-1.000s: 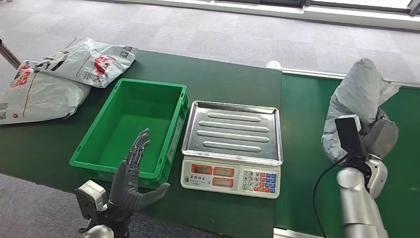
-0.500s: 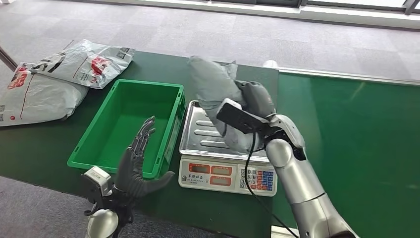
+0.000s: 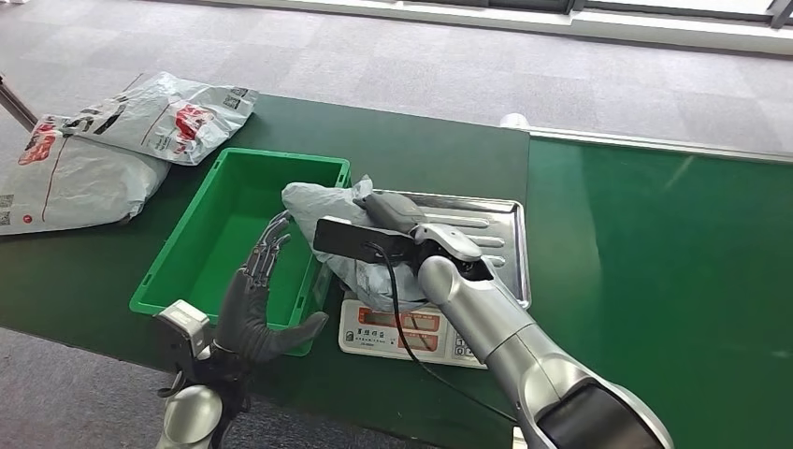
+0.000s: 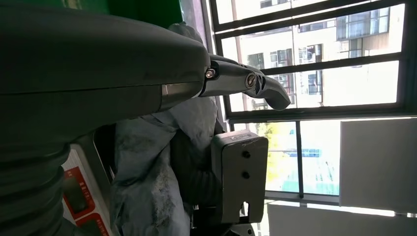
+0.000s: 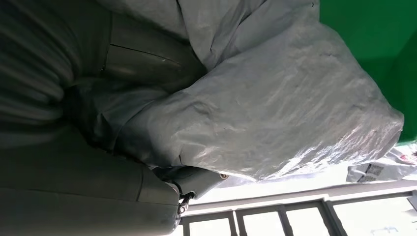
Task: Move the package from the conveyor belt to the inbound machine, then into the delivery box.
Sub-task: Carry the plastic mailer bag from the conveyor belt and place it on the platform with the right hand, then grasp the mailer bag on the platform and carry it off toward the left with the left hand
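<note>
A grey plastic package [image 3: 323,210] [image 5: 275,123] [image 4: 147,167] is gripped by my right hand [image 3: 397,220], which reaches across the steel pan of the weighing scale [image 3: 491,234]. The package hangs over the pan's left edge, toward the green crate [image 3: 234,234]. Whether it rests on the pan I cannot tell. My left hand [image 3: 257,309] [image 4: 147,69] stands at the crate's near wall with fingers spread and nothing in it. The green conveyor belt [image 3: 655,262] lies at the right.
Two white printed mail bags [image 3: 112,140] lie on the green table at the far left, beyond the crate. The scale's display and keypad [image 3: 393,327] face me. Grey carpet floor runs behind the table.
My right arm swung the grey package from the conveyor leftward over the scale, then lowered it to the pan's left edge by the crate. My left hand shifted only slightly.
</note>
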`<move>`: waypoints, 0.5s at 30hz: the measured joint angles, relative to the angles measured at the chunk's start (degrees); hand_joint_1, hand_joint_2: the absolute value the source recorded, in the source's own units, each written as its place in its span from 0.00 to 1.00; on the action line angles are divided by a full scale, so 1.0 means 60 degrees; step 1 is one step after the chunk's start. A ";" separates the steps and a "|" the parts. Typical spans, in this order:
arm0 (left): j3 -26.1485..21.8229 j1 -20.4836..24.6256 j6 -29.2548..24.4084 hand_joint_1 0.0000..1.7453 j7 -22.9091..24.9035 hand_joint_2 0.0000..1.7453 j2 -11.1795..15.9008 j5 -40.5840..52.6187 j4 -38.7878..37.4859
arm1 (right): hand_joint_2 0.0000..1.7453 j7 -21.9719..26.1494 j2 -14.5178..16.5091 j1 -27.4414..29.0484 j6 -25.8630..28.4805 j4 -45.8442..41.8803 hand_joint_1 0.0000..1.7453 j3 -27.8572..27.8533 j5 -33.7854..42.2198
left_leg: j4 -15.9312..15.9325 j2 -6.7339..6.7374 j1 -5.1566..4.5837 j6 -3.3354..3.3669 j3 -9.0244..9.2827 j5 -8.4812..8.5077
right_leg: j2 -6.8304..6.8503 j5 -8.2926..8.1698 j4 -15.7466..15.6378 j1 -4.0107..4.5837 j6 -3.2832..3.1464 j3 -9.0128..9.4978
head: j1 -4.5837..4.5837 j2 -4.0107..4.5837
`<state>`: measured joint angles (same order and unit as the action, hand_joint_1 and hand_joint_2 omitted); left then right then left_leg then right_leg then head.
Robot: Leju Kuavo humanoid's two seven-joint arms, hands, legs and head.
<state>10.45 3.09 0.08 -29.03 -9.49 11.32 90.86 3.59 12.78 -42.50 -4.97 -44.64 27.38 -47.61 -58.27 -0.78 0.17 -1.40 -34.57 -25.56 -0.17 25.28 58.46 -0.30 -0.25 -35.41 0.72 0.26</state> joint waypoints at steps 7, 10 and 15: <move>-0.0284 -0.0034 -0.0131 0.00 0.0150 1.00 0.0007 0.0044 0.0124 | 1.00 -0.0725 0.0168 -0.0341 0.0008 0.0995 0.00 0.0270 -0.0423 | 0.0000 0.0000 0.0001 -0.0002 0.0005 0.0002 | 0.0003 -0.0001 0.0000 0.0002 -0.0001 0.0002 | 0.0000 0.0000; -0.0439 -0.0028 -0.0219 0.00 0.0127 1.00 0.0020 0.0103 0.0156 | 1.00 -0.0558 0.0175 -0.0396 0.0255 0.1223 0.00 0.0337 -0.0309 | 0.0000 0.0001 0.0002 -0.0006 0.0009 0.0005 | 0.0001 -0.0002 0.0001 0.0002 -0.0002 0.0002 | 0.0000 0.0000; -0.0525 0.0027 -0.0688 0.00 0.0090 1.00 0.0045 0.0412 0.0158 | 1.00 0.0447 0.0162 -0.0212 0.1172 0.1001 0.00 0.0240 0.0798 | -0.0001 0.0006 0.0001 -0.0009 0.0011 0.0006 | -0.0007 -0.0005 0.0000 0.0002 -0.0006 -0.0003 | 0.0000 0.0000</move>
<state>7.30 3.25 -4.04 -28.49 -9.22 13.79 91.80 6.27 13.75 -43.78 2.06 -38.63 28.82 -42.82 -58.28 -0.74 0.18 -1.46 -34.51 -25.52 -0.21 25.25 58.46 -0.29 -0.28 -35.44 0.72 0.26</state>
